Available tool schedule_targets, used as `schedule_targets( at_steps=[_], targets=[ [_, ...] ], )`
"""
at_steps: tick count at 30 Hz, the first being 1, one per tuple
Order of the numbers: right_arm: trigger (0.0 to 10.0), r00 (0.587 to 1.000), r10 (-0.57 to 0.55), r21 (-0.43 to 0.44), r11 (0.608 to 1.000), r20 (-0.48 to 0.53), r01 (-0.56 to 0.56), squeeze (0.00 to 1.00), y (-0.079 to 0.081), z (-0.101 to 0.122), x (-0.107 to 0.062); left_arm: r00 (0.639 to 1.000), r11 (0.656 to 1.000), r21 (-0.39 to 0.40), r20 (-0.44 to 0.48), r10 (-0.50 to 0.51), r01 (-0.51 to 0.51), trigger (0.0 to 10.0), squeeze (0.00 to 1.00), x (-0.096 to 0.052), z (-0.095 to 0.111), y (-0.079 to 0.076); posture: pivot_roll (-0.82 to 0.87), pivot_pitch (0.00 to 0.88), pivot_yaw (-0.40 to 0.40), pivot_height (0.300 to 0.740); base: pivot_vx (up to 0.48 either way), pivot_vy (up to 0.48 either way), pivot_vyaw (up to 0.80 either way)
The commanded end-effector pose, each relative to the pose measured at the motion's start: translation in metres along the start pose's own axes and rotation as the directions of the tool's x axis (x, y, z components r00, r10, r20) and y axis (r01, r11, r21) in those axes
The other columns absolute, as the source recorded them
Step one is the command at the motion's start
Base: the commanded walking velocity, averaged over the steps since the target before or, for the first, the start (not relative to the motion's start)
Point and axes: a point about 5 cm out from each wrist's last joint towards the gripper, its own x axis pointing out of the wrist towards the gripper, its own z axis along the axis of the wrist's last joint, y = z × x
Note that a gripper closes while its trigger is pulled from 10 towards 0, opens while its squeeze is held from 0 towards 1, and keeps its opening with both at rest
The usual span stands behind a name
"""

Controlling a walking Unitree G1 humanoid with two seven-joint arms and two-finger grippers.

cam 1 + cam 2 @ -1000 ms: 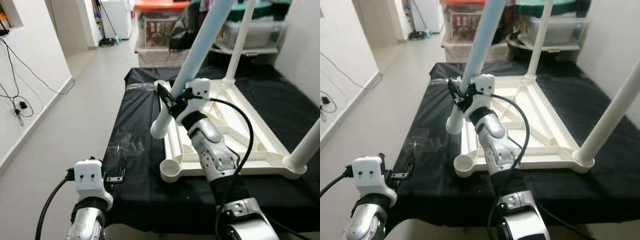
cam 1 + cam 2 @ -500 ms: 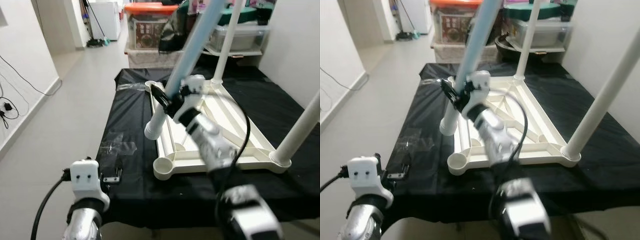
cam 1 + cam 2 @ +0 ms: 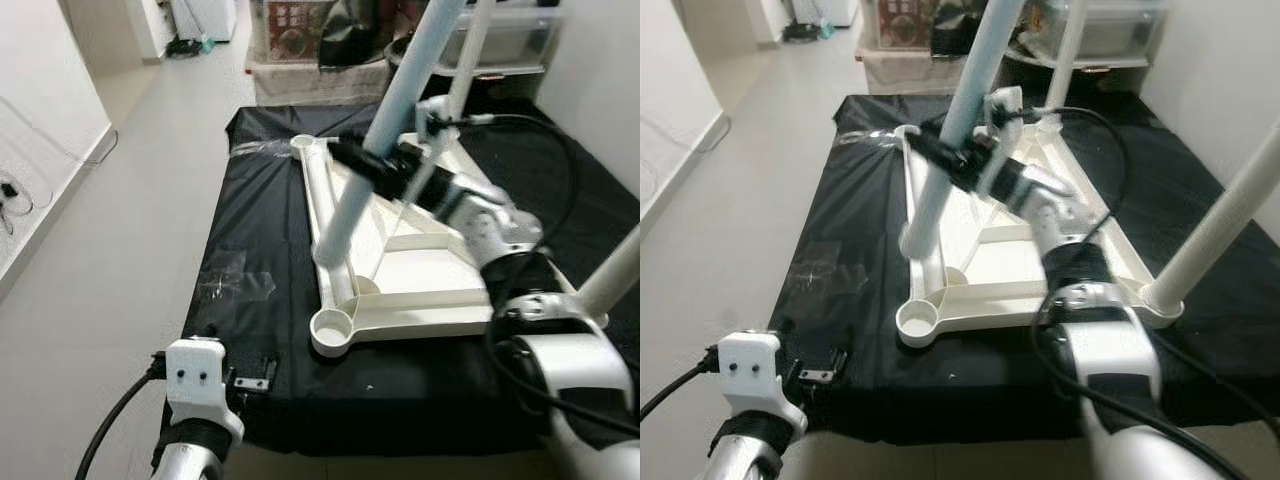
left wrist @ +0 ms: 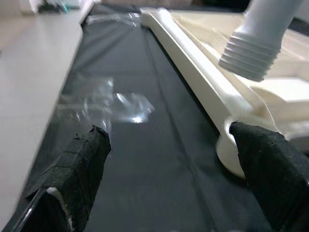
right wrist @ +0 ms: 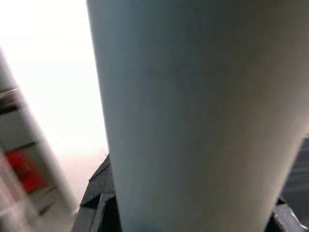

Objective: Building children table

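Right gripper point(image 3: 365, 168) jaws clamp the smooth, thread-ended leg tube point(image 3: 385, 135); left gripper point(image 4: 169, 179) jaws apart.

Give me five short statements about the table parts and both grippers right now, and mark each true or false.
1. The right gripper holds the loose table leg. True.
2. That leg's threaded end is already seated in the near corner socket. False: it hangs above the frame, short of the socket.
3. The upturned tabletop lies on a black sheet. True.
4. The left gripper grips the tabletop. False: its jaws are open, holding nothing.
5. No legs are fitted yet. False: a fitted leg stands at the near right corner.
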Motion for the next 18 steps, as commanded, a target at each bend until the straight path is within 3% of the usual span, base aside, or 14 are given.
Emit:
schedule_targets(
  at_steps=[1, 2, 4, 10, 15, 18],
  targets=[
    [10.0, 0.988, 0.151, 0.019, 0.988, -0.026, -0.150, 0.00, 0.009, -0.004, 0.001, 0.998, 0.999, 0.000, -0.025, -0.051, 0.051, 10.0, 0.00, -0.007, -0.001, -0.004, 0.14, 0.178, 0.015, 0.740, 0.000, 0.000, 0.00],
    [10.0, 0.988, 0.151, 0.019, 0.988, -0.026, -0.150, 0.00, 0.009, -0.004, 0.001, 0.998, 0.999, 0.000, -0.025, -0.051, 0.051, 10.0, 0.00, -0.007, -0.001, -0.004, 0.14, 0.178, 0.015, 0.740, 0.000, 0.000, 0.00],
    [10.0, 0.964, 0.263, 0.025, 0.965, -0.036, -0.262, 0.00, 0.017, -0.009, 0.002, 0.991, 0.993, 0.001, -0.054, -0.119, 0.119, 10.0, 0.00, -0.017, -0.001, -0.008, 0.15, 0.196, 0.021, 0.740, 0.000, 0.000, 0.00],
    [10.0, 0.923, 0.378, 0.012, 0.926, -0.067, -0.379, 0.00, 0.025, -0.017, 0.013, 0.976, 0.980, 0.028, -0.099, -0.196, 0.199, 10.0, 0.00, -0.028, -0.005, -0.011, 0.16, 0.200, 0.027, 0.740, 0.000, 0.000, 0.00],
    [10.0, 0.910, 0.408, 0.005, 0.913, -0.077, -0.408, 0.00, 0.027, -0.019, 0.016, 0.972, 0.976, 0.031, -0.109, -0.209, 0.213, 10.0, 0.00, -0.029, -0.008, -0.013, 0.16, 0.200, 0.027, 0.740, 0.000, 0.000, 0.00],
    [10.0, 0.896, 0.424, -0.004, 0.904, -0.133, -0.428, 0.00, 0.029, -0.025, 0.022, 0.969, 0.974, 0.042, -0.118, -0.217, 0.223, 10.0, 0.00, -0.031, -0.009, -0.015, 0.16, 0.204, 0.027, 0.740, 0.000, 0.000, 0.00]
  ],
)
